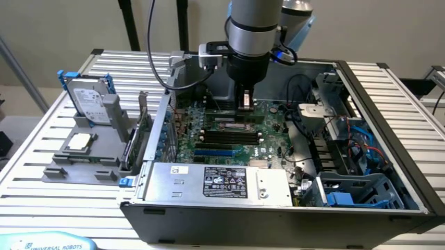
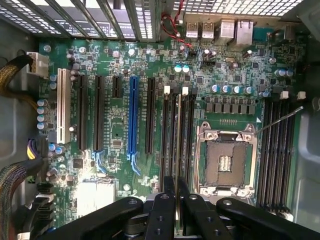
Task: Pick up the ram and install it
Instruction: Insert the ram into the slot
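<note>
- Fingers (image 2: 176,197) nearly shut, pinched on the ram (image 2: 178,145), a thin stick seen edge-on between the two black tips in the wrist view.
- Ram held upright over the motherboard (image 2: 115,75), lined up along the black memory slots (image 2: 172,135) with white end clips, just beside the open CPU socket (image 2: 226,162); whether already touching a slot cannot be told.
- In the exterior view, arm (image 1: 254,26) reaching straight down into the open computer case (image 1: 389,99), fingers (image 1: 245,107) low over the green board near its far edge.
- More black memory slots (image 2: 277,150) on the other side of the socket.
- Blue expansion slot (image 2: 132,115) and a white one (image 2: 61,105) further along the board among several black ones.
- Power supply (image 1: 222,183) with a label along the near side of the case.
- Outside the case, toward the exterior view's left, a silver hard drive (image 1: 90,101) with blue rails standing upright in a grey holder (image 1: 80,166) on the slatted desk (image 1: 49,112).
- Green expansion card (image 1: 141,130) standing upright between that holder and the case wall.
</note>
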